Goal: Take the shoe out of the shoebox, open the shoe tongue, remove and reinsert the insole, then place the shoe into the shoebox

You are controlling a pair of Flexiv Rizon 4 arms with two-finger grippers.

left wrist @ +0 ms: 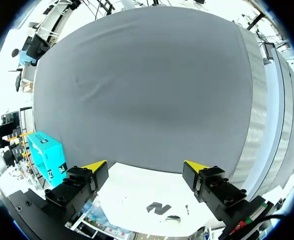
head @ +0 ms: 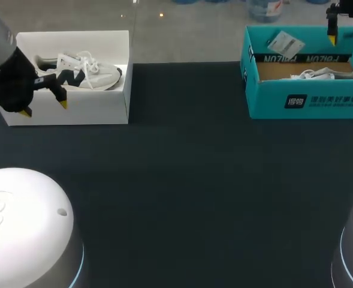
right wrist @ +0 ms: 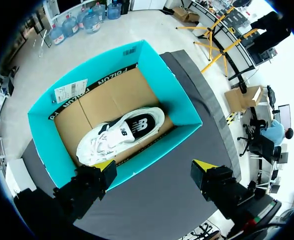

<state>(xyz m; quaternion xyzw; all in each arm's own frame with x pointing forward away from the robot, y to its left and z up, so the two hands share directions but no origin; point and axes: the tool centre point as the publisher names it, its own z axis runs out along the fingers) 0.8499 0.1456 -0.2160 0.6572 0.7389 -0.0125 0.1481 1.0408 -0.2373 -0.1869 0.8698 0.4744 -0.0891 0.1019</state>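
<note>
A white shoebox (head: 98,105) at the table's far left holds a white shoe (head: 80,73) with a dark logo. My left gripper (head: 44,108) hangs open over that box's front left part, nothing between its fingers. In the left wrist view the gripper (left wrist: 146,166) stands open above the white box (left wrist: 137,190), and the shoe's logo (left wrist: 158,207) shows beneath it. A teal shoebox (head: 308,99) at the far right holds a second white shoe (head: 320,74). My right gripper (head: 332,36) hovers open above it. The right wrist view shows the gripper (right wrist: 153,165) open over the box's near wall (right wrist: 151,150), the shoe (right wrist: 122,135) ahead.
Dark cloth (head: 182,192) covers the table between and in front of the two boxes. A paper tag (head: 284,42) is stuck on the teal box's inner back wall. The teal box (left wrist: 47,157) also appears far off beside my left fingers.
</note>
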